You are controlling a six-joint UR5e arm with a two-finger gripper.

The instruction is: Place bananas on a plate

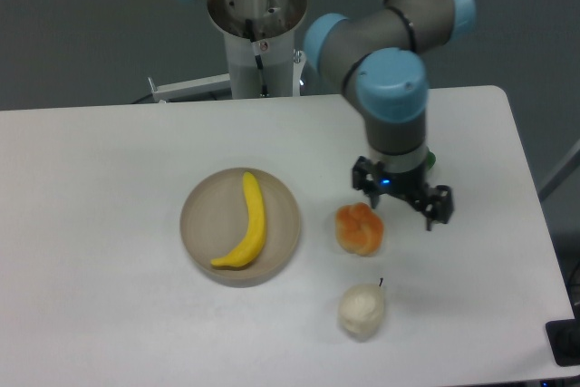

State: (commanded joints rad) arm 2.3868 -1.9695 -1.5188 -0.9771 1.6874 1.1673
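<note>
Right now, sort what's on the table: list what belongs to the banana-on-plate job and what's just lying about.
Job:
- banana, lying on the plate
- plate
- gripper, jaws spread, holding nothing

Lying about:
- orange-brown lumpy bread roll
- pale pear-like fruit

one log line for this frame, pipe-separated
banana on plate | gripper open, empty, right of plate beside bread roll | pale fruit untouched

Bright yellow banana (246, 228), plain beige-grey plate (201, 201), orange-brown bread roll, pale cream, perhaps pear-like fruit (362, 311), white table (100, 188)
</note>
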